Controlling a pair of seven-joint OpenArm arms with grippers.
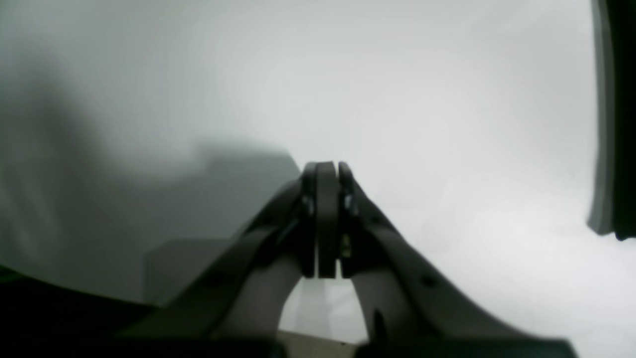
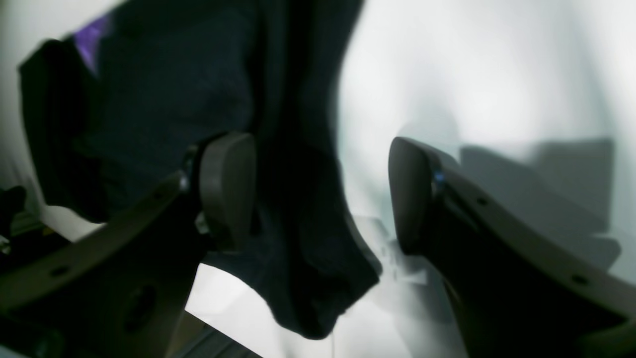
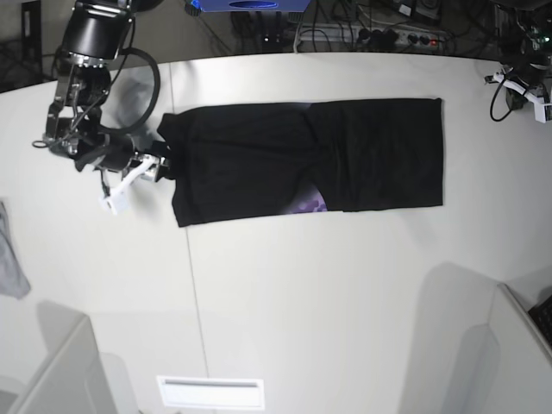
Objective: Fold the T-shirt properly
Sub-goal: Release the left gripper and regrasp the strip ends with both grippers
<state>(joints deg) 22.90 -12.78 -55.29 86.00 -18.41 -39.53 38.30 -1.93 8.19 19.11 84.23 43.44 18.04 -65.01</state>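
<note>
The T-shirt, black and folded into a long band, lies flat across the white table, with a patch of purple print peeking out at its lower edge. My right gripper sits at the shirt's left end. In the right wrist view that gripper stands wide open, with a fold of the black T-shirt lying between its fingers, nearer the left pad. My left gripper is shut on nothing over bare table, far from the shirt.
A small grey cloth lies at the table's left edge. Cables and equipment crowd the far side. Grey box shapes stand at the near corners. A dark upright edge borders the left wrist view.
</note>
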